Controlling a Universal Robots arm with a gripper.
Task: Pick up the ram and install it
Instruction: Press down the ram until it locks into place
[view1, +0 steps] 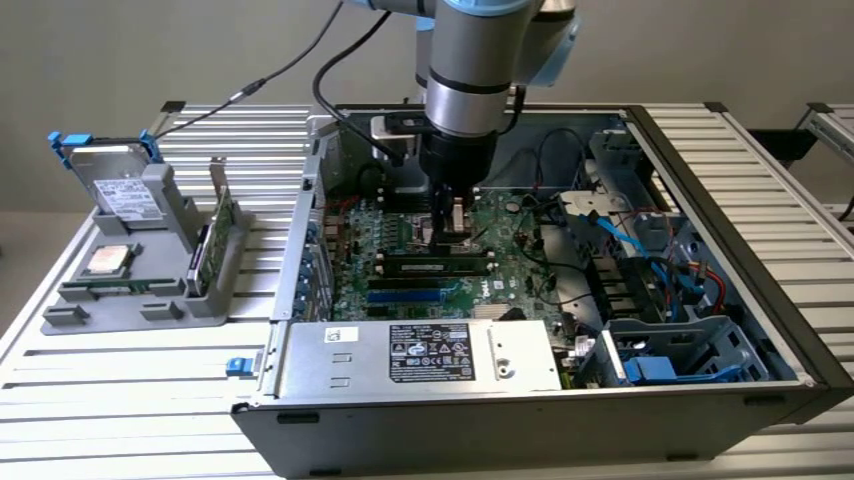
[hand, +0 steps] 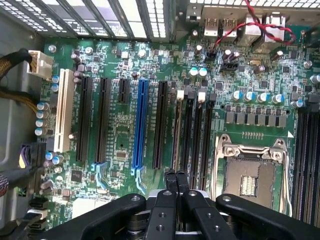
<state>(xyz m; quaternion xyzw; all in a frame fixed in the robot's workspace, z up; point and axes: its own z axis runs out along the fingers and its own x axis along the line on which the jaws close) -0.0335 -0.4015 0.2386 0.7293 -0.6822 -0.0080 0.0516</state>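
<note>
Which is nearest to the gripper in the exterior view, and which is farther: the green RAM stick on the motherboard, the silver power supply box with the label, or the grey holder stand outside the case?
1. The green RAM stick: just below the gripper, on the motherboard.
2. The silver power supply box: along the case's front edge.
3. The grey holder stand: outside the case, at the exterior view's left.

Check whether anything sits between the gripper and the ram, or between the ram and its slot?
Nothing visible does. The ram stands on edge in one of the memory slots beside the CPU socket. The gripper is right at the ram's near end, with no cable or card between them. I cannot tell whether they touch.
</note>
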